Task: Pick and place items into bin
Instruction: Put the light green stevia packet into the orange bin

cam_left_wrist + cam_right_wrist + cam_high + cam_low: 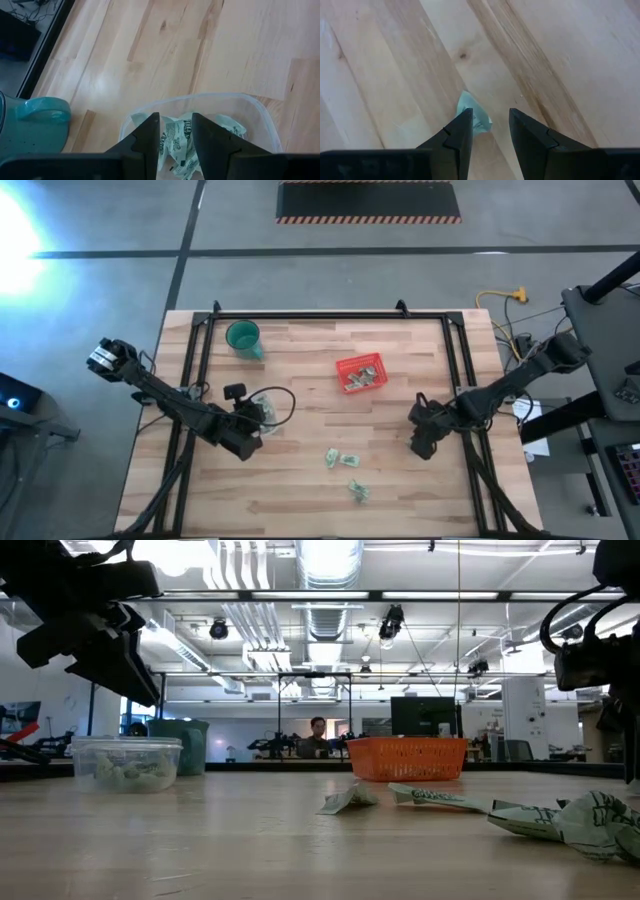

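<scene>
While the right hand (420, 442) hovers over the bench (300, 490) at the right side, a pale green piece (474, 116) lies on the wood just ahead of its fingertips, seen through the gap between them in the right wrist view. Its fingers stand parted, with nothing between them.

Three further items lie loose on the bench at about 9 o'clock from the right hand in the high view: two close together (331, 458) (350, 461) and one (359, 492) nearer the front edge, toward 8 o'clock. In the low view these show as crumpled pale green pieces (560, 820) in the foreground.

The red basket (360, 373) sits at about 10 o'clock from the right hand, well apart from it, and already contains several pale pieces; open wood lies between the two.

The left hand (258, 423) is poised at the left of the bench over a clear plastic tub (260, 112), which holds a heap of the same printed green-and-white pieces (175, 145). Its fingers are slightly parted above the heap; whether they touch any piece cannot be told.

A teal cup (243, 338) stands at about 12 o'clock from the tub, near the bench's far edge. A person (318, 736) is visible in the room beyond.
</scene>
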